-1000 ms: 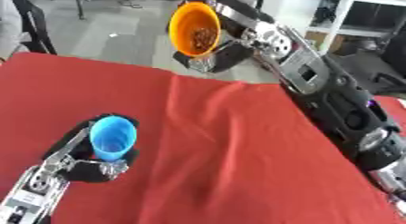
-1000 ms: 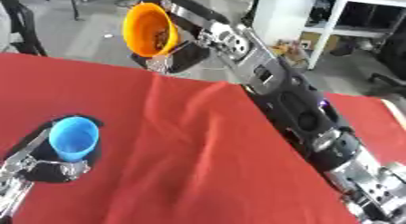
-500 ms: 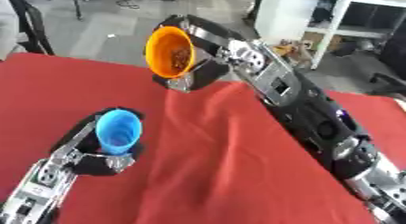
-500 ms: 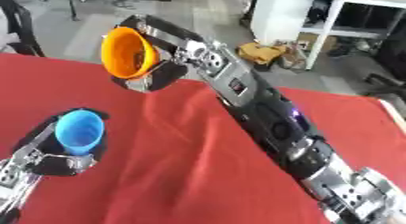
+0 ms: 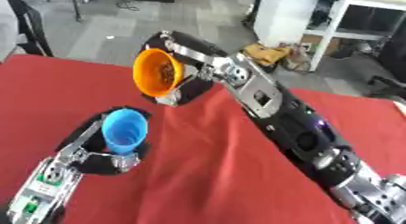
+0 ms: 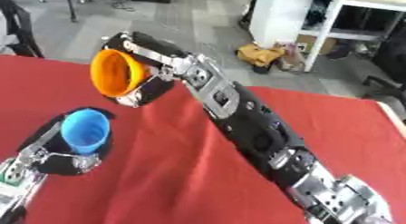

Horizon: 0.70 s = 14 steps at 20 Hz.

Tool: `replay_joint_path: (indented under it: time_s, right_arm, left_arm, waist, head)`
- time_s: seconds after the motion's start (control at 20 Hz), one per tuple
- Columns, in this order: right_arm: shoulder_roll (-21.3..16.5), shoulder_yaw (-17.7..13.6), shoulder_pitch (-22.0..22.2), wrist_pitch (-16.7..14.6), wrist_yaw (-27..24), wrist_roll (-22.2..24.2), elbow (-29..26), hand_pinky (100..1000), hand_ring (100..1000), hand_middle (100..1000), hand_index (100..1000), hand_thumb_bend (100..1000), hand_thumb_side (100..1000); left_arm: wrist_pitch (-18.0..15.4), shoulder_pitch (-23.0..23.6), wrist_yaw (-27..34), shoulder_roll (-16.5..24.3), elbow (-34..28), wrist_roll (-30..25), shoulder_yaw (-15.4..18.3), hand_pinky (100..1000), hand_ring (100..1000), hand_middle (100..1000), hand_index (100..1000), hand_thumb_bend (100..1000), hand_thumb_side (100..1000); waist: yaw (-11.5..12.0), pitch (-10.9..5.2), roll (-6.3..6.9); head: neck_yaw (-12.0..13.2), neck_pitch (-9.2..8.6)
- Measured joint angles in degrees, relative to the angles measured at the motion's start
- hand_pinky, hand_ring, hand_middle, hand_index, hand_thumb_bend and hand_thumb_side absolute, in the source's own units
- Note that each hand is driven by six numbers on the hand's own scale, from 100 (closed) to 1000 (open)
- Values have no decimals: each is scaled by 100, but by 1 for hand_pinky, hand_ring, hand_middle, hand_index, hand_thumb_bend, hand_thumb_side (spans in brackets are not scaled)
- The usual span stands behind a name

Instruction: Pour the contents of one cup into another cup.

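Right hand [image 5: 184,78] plainly visible behind and above the orange cup [image 5: 157,76]; black-and-silver fingers hold the cup near its base, curled round it. Cup held in the air above the red tablecloth [image 5: 206,173], tipped on its side, mouth facing the camera and down-left. Small brownish contents visible inside against the lower wall in the left eye view; cannot make out what they are. Left hand [image 5: 95,150] at lower left, forearm cut off by the bottom edge; its fingers and thumb are closed around the lower part of the blue cup [image 5: 124,129], hiding the cup's base. Blue cup tilted slightly, mouth up and toward the orange cup; interior looks plain blue, nothing discernible in it. Orange cup sits above and to the right of the blue one, apart, not touching. No readable writing or labels on cups or arms. Background floor and furniture blurred.
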Motion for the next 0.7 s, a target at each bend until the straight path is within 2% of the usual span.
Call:
replay_joint_path:
  time_s: [0.7]
  right_arm:
    - [97,5,-1,-260,1714,-658,-313,648,589,380,626,278,100]
  left_arm:
    - [163,-55,227,-69,108,-147,0,520,343,318,762,109,100]
  waist:
    - [-33,-1,-3]
  head:
    - [2,0]
